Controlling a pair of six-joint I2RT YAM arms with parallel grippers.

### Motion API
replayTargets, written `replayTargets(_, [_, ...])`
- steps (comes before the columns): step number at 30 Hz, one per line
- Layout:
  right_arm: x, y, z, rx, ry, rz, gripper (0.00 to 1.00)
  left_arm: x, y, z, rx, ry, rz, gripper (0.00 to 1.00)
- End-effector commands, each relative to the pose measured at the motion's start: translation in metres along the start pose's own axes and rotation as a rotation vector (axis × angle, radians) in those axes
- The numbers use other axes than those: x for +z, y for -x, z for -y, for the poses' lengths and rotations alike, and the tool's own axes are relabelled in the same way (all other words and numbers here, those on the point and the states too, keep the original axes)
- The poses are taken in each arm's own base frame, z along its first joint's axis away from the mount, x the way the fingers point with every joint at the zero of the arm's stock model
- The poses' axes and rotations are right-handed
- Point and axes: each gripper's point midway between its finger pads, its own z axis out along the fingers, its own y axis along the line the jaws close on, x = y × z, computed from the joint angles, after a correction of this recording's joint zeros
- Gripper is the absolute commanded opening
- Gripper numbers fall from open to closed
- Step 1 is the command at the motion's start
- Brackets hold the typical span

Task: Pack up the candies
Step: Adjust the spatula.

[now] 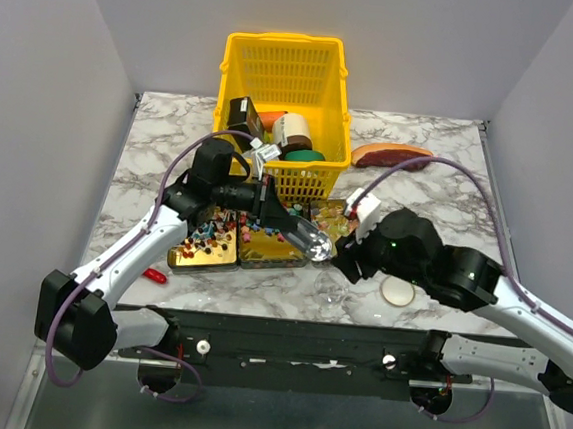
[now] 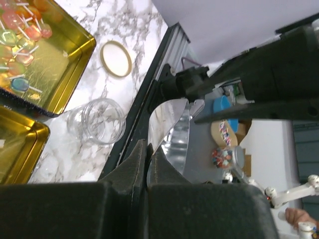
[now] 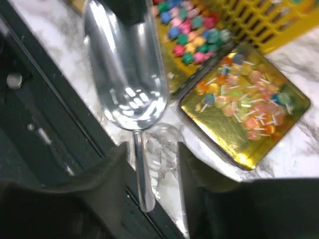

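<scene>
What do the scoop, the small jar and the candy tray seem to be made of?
Scoop: probably polished metal, mirror-bright with sharp highlights.
Jar: clear glass or plastic, cannot tell which; the marble shows through it.
Candy tray: likely tin with a glossy gold finish, reflecting the lollipops.

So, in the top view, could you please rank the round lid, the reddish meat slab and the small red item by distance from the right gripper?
1. The round lid, just right of the right gripper, toward the near edge.
2. The meat slab, at the back right.
3. The small red item, far across on the left.
</scene>
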Motion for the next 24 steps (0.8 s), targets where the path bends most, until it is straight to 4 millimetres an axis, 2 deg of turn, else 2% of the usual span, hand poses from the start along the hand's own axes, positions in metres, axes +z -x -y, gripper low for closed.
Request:
replayTargets(1, [-0.028, 0.043, 0.042, 0.114, -0.225, 0.254, 0.9, 0.0, 0.013, 0.02, -0.104, -0.041, 0.071, 0.0])
replayTargets(2, [-0.032, 0.044, 0.044, 0.132, -0.238, 0.267, 1.0, 0.0, 0.02, 0.024, -0.09, -0.055, 0.099, 0.0])
replayTargets(5, [-0.045, 0.047, 0.051, 0.138, -0.263, 0.327, 1.0, -0.001, 0.025, 0.029, -0.126, -0.074, 0.123, 0.0])
replayTargets(8, [-0.052, 0.051, 0.039, 0.076, -0.177, 0.37, 1.0, 0.001, 0.024, 0.027, -0.18, -0.072, 0.112, 0.0])
replayTargets(11, [-0.052, 0.052, 0.02, 0.01, -0.064, 0.368, 0.86, 0.003, 0.023, 0.027, -0.215, -0.086, 0.099, 0.0])
replayTargets(13, [-0.05, 0.053, 0.007, -0.014, 0.005, 0.346, 0.84, 0.004, 0.022, 0.027, -0.25, -0.091, 0.09, 0.0])
replayTargets(18, [-0.037, 0.039, 0.0, -0.075, 0.039, 0.219, 0.77, 0.005, 0.017, 0.026, -0.338, -0.093, 0.061, 0.0])
replayTargets(24, [-0.025, 0.029, 0.005, -0.081, 0.007, 0.151, 0.63, 0.005, 0.008, 0.025, -0.391, -0.088, 0.027, 0.0])
